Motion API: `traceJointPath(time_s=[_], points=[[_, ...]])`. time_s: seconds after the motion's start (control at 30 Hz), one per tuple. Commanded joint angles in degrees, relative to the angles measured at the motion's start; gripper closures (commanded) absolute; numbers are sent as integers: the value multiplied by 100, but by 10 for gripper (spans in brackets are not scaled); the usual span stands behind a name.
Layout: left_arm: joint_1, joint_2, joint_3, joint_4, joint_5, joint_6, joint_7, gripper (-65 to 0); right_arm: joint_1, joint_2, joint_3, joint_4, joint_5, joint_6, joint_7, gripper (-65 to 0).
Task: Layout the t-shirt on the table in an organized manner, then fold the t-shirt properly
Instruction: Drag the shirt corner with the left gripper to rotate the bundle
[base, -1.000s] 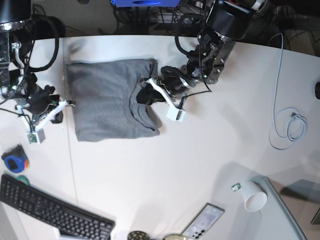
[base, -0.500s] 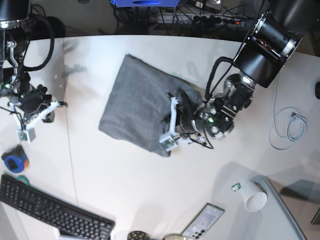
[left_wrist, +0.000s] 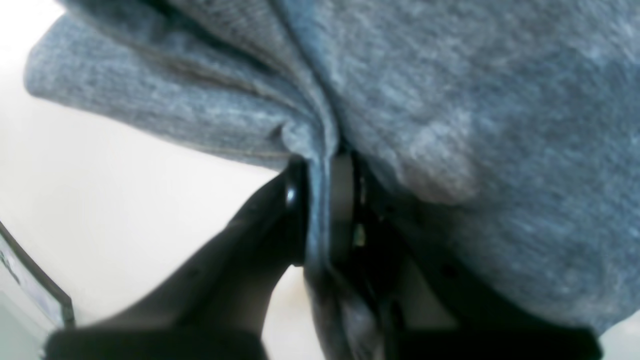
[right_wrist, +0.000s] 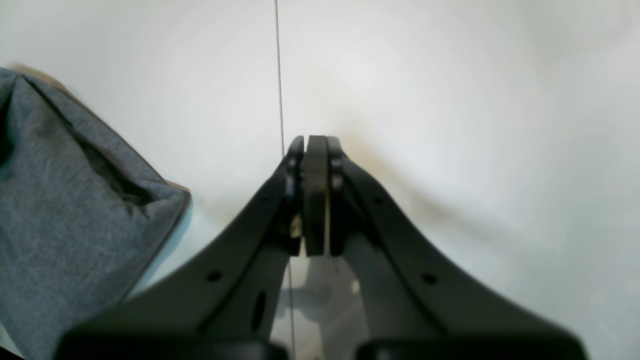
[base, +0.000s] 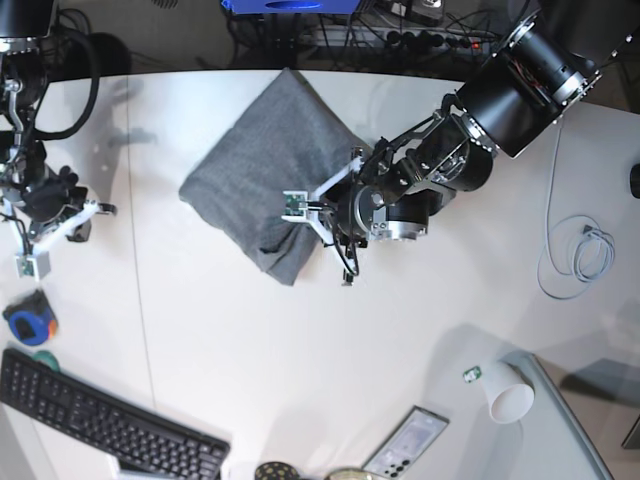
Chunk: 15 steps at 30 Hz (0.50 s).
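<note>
Since the earlier frame, your left claw (left_wrist: 320, 200) has swung the t-shirt (base: 265, 170), pinched at an edge, toward the desk's (base: 300, 340) far side. Right claw (right_wrist: 315, 195): pressed together, empty, beside the shirt. Step in hand: repositioning; next, you likely set it down and smooth it.

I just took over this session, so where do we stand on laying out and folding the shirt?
Done: shirt laid out and folded into a compact rectangle. The large heather-grey cotton t-shirt is a mostly flat, folded rectangle on the smooth white table, gathered only near the left pincer.
In hand: the left pincer is clamped on a pinch of its fabric. The right pincer is shut, empty, beside the shirt over bare tabletop.
Left: finish turning it, then set it down and smooth it.
</note>
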Motion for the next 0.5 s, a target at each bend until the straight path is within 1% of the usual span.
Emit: traceJointPath(time_s=[0.0, 0.07, 0.17, 0.23, 0.33, 0.47], points=[[-40, -21, 39, -7, 82, -239, -25, 0, 64, 77, 54, 89, 34, -6, 122, 0], [-84, -21, 39, -7, 179, -239, -307, 0, 64, 68, 54, 89, 34, -6, 122, 0], [-339, -30, 65, -68, 513, -239, -773, 0, 64, -29, 54, 89, 34, -6, 122, 0], [-523, -30, 65, -236, 654, -239, -984, 0, 64, -38, 54, 89, 34, -6, 122, 0], [-831, -30, 74, -508, 662, -248, -1265, 0, 55, -55, 54, 89, 43, -6, 113, 0], [-1130, -30, 74, -763, 654, -248, -1678, 0, -15, -205, 195, 89, 43, -6, 113, 0]])
